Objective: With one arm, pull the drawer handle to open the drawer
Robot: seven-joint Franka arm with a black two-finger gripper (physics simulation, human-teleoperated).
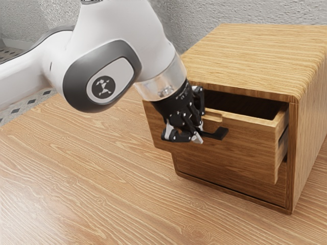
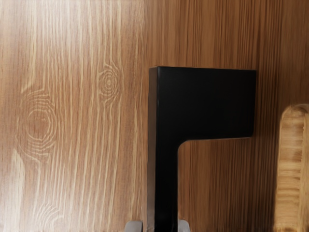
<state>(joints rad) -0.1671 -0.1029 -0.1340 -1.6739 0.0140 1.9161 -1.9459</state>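
Now gripper [image 1: 183, 136] clasps drawer handle [image 2: 203, 104]

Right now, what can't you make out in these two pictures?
1. Drawer interior: exterior view, shadow under the cabinet top hides it.
2. Drawer front nearest the arm: exterior view, the arm and pincer cover it.
3. Handle in full: exterior view, the pincer hides one end; wrist view, the frame edge cuts it.
4. Cabinet's far side: exterior view, the cabinet itself hides it.
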